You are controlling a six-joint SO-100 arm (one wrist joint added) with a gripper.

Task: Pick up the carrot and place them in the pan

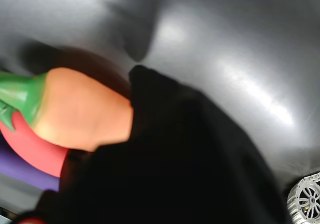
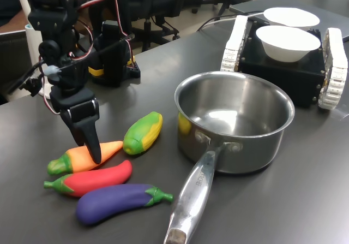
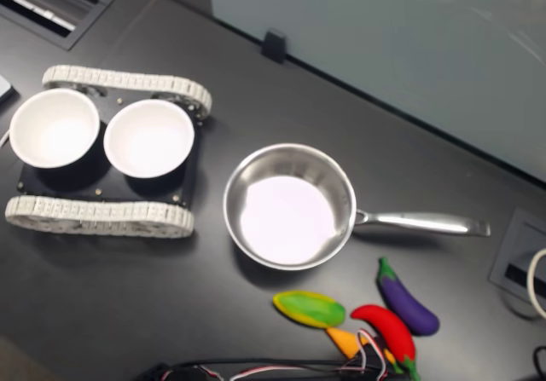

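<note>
Black hand (image 2: pixel 94 155) touches the carrot (image 2: pixel 82 158); its opening cannot be told.

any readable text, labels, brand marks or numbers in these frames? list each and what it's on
None readable in any view.
The pan shows a stamp on its handle, too small to read clearly.
The two white bowls are plain.
The carrot, the other toy vegetables and the tracked base carry no visible print.
The wrist view is too blurred to show any marking.
</note>
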